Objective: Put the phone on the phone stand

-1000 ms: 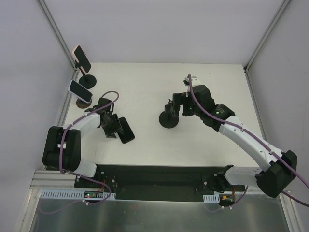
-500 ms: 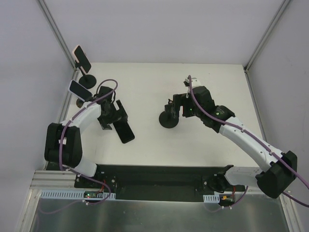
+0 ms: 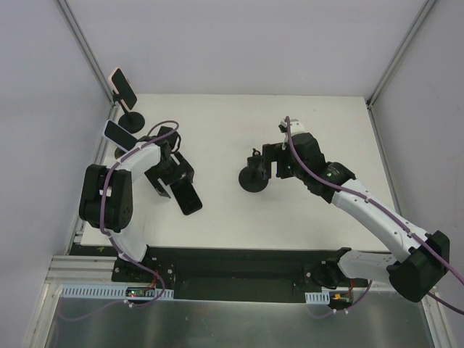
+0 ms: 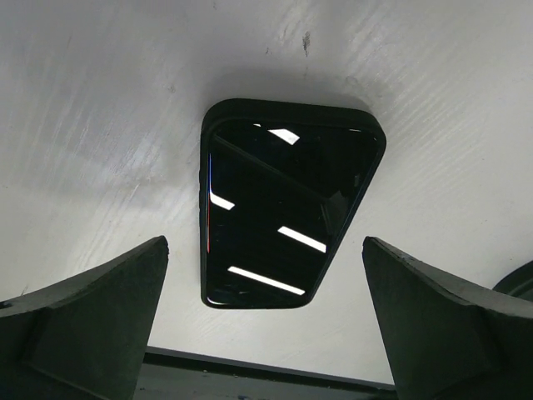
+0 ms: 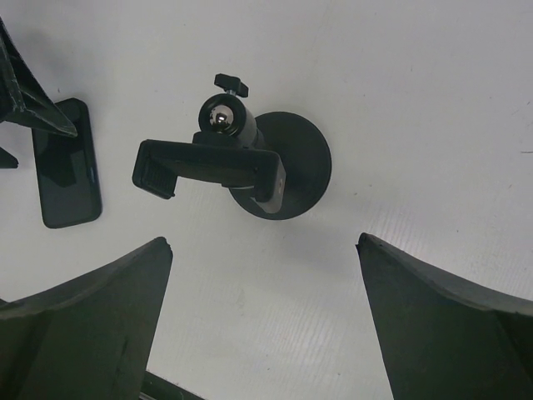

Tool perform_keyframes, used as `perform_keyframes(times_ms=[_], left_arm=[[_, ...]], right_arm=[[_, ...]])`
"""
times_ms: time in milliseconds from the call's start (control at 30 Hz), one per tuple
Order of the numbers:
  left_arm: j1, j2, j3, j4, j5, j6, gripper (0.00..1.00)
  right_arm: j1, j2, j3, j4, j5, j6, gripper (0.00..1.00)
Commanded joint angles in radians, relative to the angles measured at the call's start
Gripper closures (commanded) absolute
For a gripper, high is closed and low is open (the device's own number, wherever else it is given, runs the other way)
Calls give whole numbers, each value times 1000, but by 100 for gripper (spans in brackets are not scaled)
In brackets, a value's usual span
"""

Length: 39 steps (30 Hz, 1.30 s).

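Note:
The black phone (image 4: 287, 204) lies flat and screen up on the white table (image 3: 217, 145), and also shows in the overhead view (image 3: 191, 198) and the right wrist view (image 5: 67, 171). My left gripper (image 4: 264, 242) hovers over it, open, with nothing between the fingers; from above the gripper (image 3: 174, 181) sits just behind the phone. The empty phone stand (image 3: 255, 177) has a round black base (image 5: 296, 162) and a sideways clamp (image 5: 208, 167). My right gripper (image 5: 265, 242) is open just short of it, beside the stand from above (image 3: 270, 163).
Two more stands at the far left each carry a phone, one (image 3: 123, 88) by the back corner and one (image 3: 119, 135) nearer. Grey walls close in the table on three sides. A black rail (image 3: 232, 264) runs along the near edge.
My left gripper has opened and the phone still lies on the table. That gripper has drawn back slightly. The right arm has barely moved.

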<state>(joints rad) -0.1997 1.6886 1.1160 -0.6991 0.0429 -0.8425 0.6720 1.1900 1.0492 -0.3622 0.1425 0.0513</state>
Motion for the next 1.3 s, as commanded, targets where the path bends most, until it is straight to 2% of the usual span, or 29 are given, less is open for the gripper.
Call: perform_keyframes(times_ms=[0, 667, 800, 833, 867, 933, 967, 1000, 1100, 1167, 1267], left_arm=[[-18, 42, 27, -46, -29, -36, 1], [-70, 166, 50, -46, -164, -90, 1], [-69, 183, 39, -33, -167, -95, 10], [-69, 184, 36, -27, -167, -98, 14], [-70, 183, 28, -20, -167, -98, 24], [-70, 174, 18, -1, -167, -98, 35], [-70, 169, 4, 9, -163, -95, 49], [-69, 163, -2, 33, -158, -86, 56], [-67, 135, -27, 91, -120, -32, 70], [-67, 94, -51, 104, -121, -3, 99], [-66, 24, -68, 127, -115, 57, 100]], right_arm=[[-3, -27, 3, 42, 8, 7, 4], [-6, -50, -20, 45, 14, 15, 4], [-5, -53, -20, 39, 16, 16, 4], [-6, -56, -20, 39, 16, 16, 4], [-6, -56, -20, 34, 16, 18, 4], [-6, -62, -20, 32, 20, 16, 4], [-8, -64, -21, 28, 20, 16, 4], [-6, -69, -21, 26, 23, 15, 4], [-8, -76, -20, 17, 23, 7, 4], [-6, -76, -14, 6, 22, 1, 4], [-9, -76, -6, -1, 8, -14, 4]])
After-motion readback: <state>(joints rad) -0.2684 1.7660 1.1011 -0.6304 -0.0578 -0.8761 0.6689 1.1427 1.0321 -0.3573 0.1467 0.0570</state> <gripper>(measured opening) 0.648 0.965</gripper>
